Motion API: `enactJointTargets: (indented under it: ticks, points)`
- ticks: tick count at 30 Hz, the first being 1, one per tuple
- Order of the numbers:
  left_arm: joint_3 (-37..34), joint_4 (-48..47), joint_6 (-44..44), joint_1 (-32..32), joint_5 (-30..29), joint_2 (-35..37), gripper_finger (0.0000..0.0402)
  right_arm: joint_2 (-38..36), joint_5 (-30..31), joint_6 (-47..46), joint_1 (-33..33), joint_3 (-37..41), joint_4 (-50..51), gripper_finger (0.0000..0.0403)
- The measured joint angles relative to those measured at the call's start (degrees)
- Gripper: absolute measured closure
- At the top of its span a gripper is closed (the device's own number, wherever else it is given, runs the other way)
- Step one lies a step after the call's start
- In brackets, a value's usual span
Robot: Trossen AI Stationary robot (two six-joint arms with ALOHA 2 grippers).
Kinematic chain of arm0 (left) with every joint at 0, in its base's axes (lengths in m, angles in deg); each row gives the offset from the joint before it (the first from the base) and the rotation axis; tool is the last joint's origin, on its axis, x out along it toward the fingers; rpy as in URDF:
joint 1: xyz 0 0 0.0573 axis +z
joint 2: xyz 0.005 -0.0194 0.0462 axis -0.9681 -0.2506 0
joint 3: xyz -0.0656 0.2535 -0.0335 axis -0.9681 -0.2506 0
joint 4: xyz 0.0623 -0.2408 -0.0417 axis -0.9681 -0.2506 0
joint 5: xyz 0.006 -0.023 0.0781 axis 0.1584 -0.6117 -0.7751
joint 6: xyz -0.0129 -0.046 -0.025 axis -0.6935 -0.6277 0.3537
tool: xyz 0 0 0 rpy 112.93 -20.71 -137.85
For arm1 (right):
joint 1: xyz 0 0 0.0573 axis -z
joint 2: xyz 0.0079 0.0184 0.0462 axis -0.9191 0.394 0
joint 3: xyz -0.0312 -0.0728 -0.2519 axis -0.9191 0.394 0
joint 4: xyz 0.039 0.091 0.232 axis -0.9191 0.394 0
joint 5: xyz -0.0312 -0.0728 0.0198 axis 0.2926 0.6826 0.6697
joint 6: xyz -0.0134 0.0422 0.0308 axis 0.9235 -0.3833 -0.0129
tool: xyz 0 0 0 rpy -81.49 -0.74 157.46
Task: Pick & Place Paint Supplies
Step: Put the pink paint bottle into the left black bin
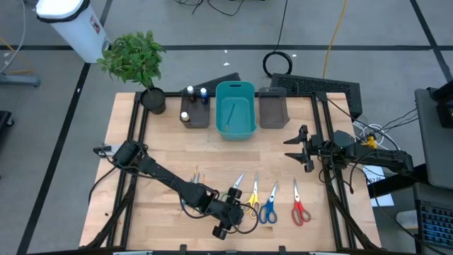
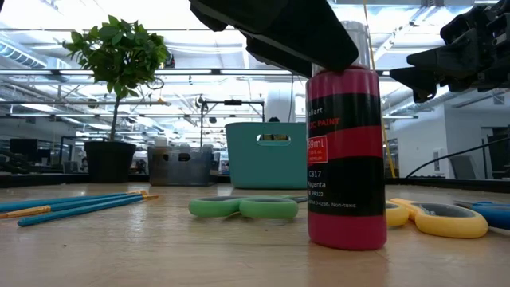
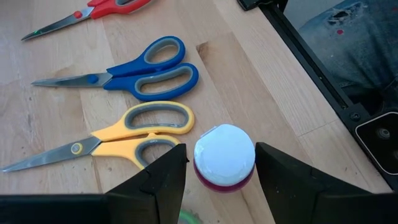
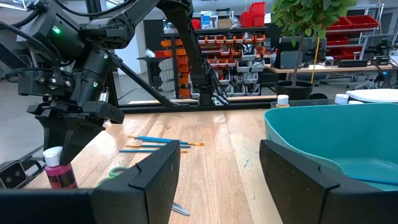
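A magenta paint bottle (image 2: 347, 159) with a white cap (image 3: 224, 155) stands upright on the table near its front edge. My left gripper (image 3: 221, 168) is over it, slanting down, part open around the cap. Beside the bottle lie green scissors (image 2: 243, 209), yellow scissors (image 3: 124, 137), blue scissors (image 3: 137, 68) and red scissors (image 1: 299, 211). Thin blue brushes (image 4: 158, 144) lie further left. My right gripper (image 1: 301, 147) hangs open at the table's right side, with nothing between its fingers. My left gripper has the bottle's white cap (image 3: 245, 168) between its two fingers, one on each side. The fingers (image 4: 69, 140) slant down on it from the table's left. The bottle stands upright with its base (image 2: 347, 239) on the table.
At the far edge a teal bin (image 1: 235, 110) stands between two dark grey bins; the left bin (image 1: 195, 117) holds capped bottles, the right bin (image 1: 272, 110) shows no contents. A potted plant (image 1: 138, 60) stands at the far left corner. Bare wood lies between the bins and the scissors.
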Motion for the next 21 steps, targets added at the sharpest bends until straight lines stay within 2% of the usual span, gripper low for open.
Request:
enactJointTargets:
  ticks: [13,16,21]
  points:
    - [0.0,0.0,0.0,0.0,0.0,0.0,0.0208,0.0,0.0,0.0,0.0,0.0,0.0,0.0190]
    - [0.0,0.0,0.0,0.0,0.0,0.0,0.0227,0.0,0.0,0.0,0.0,0.0,0.0,0.0190]
    - [0.1,0.2,0.0,0.1,0.0,0.0,0.0282,0.0,0.0,0.0,0.0,0.0,0.0,0.0190]
